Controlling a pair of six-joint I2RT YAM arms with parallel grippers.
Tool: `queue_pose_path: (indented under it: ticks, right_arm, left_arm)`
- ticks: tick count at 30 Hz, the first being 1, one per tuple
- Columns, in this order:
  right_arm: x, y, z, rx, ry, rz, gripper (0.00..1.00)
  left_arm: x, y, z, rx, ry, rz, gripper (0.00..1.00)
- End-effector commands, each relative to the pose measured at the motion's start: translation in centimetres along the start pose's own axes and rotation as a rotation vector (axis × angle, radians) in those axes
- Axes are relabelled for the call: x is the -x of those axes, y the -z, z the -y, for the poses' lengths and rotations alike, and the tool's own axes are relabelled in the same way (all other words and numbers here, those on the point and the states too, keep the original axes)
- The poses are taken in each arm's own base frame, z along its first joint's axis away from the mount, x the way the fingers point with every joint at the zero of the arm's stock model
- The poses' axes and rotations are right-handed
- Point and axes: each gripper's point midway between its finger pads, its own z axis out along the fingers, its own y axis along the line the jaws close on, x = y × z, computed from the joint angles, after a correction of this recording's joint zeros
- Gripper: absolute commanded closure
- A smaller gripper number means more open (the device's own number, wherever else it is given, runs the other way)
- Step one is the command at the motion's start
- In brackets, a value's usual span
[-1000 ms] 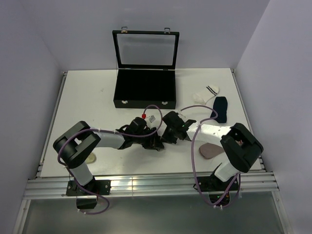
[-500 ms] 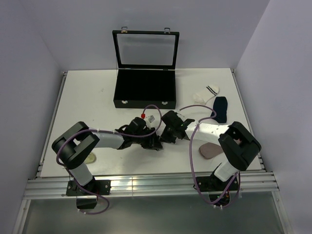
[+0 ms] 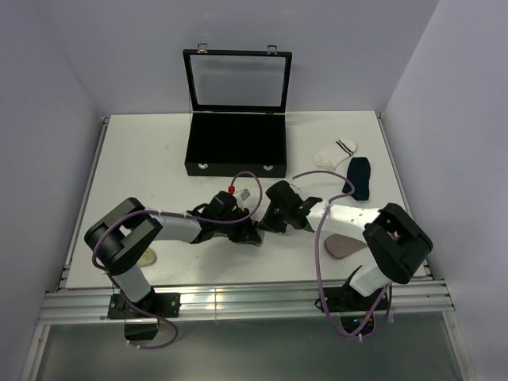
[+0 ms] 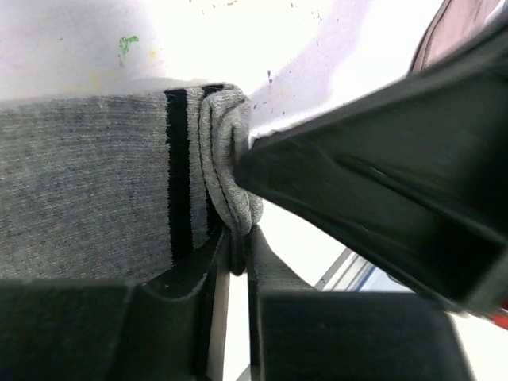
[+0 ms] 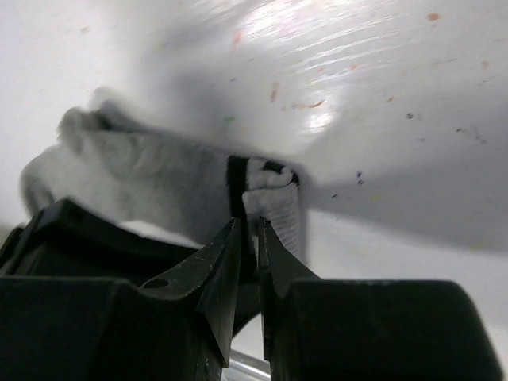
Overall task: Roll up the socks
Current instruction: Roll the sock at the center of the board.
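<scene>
While grey sock [image 4: 87,182] lay just in front of black case [image 3: 236,151], left gripper [image 4: 238,238] pinched its folded cuff; right gripper [image 5: 250,230] narrow at same cuff, hold unclear.

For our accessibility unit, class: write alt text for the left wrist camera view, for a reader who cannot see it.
The left hand pinches the folded, dark-striped cuff of a grey sock lying on a white table. A second dark finger crosses from the right, reaching the fold.
</scene>
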Motion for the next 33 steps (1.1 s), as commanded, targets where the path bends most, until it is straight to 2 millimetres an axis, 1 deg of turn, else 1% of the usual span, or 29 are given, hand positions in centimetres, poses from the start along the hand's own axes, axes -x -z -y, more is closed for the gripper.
queue_pose_path:
  ticks: [1, 2, 3, 4, 5, 8, 10, 11, 12, 14, 15, 17, 18, 21, 22, 23, 24, 33]
  right_arm:
    - [0.8, 2.1, -3.1, 0.177, 0.023, 0.048, 0.77]
    - [1.3, 3.0, -4.0, 0.230, 0.023, 0.075, 0.75]
    - [1.1, 3.0, -3.3, 0.234, 0.026, 0.080, 0.74]
    - [1.3, 3.3, -3.2, 0.248, 0.036, 0.094, 0.73]
    - [1.6, 3.6, -3.4, 0.273, 0.041, 0.112, 0.73]
    - [1.6, 4.2, -2.1, 0.302, 0.053, 0.142, 0.72]
    - [1.5, 4.2, -1.7, 0.318, 0.061, 0.149, 0.71]
    - [1.7, 4.4, -1.8, 0.338, 0.058, 0.158, 0.70]
    - [1.4, 4.1, -0.9, 0.330, 0.056, 0.151, 0.70]
    - [1.4, 4.0, -0.7, 0.348, 0.062, 0.156, 0.68]
    - [1.0, 3.7, -0.2, 0.347, 0.066, 0.144, 0.67]
    - [0.9, 3.5, -0.2, 0.371, 0.074, 0.151, 0.63]
    - [0.6, 3.2, 0.3, 0.368, 0.074, 0.144, 0.62]
    - [0.1, 2.2, 0.9, 0.360, 0.075, 0.123, 0.62]
    - [-0.3, 2.0, 0.9, 0.368, 0.076, 0.105, 0.61]
    - [-0.2, 1.6, 0.8, 0.381, 0.071, 0.107, 0.61]
    - [-0.5, 1.3, 1.2, 0.380, 0.068, 0.098, 0.61]
    - [-1.6, -1.1, 2.4, 0.392, 0.036, 0.054, 0.61]
  left_arm:
    - [-2.1, 0.0, -2.1, 0.045, 0.054, -0.069, 0.88]
    - [-2.0, 0.1, -2.3, 0.045, 0.062, -0.070, 0.91]
    - [-1.9, 0.1, -2.2, 0.037, 0.068, -0.069, 0.97]
    - [-1.9, 0.1, -2.3, 0.035, 0.070, -0.066, 0.99]
    - [-1.8, 0.2, -2.2, 0.028, 0.075, -0.067, 0.99]
    - [-1.7, 0.4, -2.1, 0.017, 0.087, -0.064, 0.99]
    - [-1.6, 0.5, -2.0, 0.011, 0.092, -0.061, 0.99]
    - [-1.5, 0.6, -1.9, 0.005, 0.094, -0.056, 0.99]
    - [-1.6, 0.7, -1.9, -0.003, 0.100, -0.059, 0.99]
    - [-1.5, 0.8, -1.8, -0.013, 0.105, -0.051, 0.99]
    - [-1.5, 0.9, -1.9, -0.017, 0.112, -0.054, 1.00]
    - [-1.4, 1.0, -1.9, -0.026, 0.123, -0.051, 0.99]
    - [-1.4, 1.0, -1.8, -0.032, 0.124, -0.053, 0.99]
    - [-1.5, 1.0, -1.7, -0.053, 0.138, -0.067, 1.00]
    - [-1.5, 1.1, -1.6, -0.057, 0.139, -0.067, 0.99]
    - [-1.4, 1.1, -1.6, -0.059, 0.143, -0.066, 0.99]
    - [-1.4, 1.1, -1.5, -0.062, 0.146, -0.066, 0.99]
    - [-1.6, 1.3, -2.0, -0.061, 0.176, -0.071, 1.00]
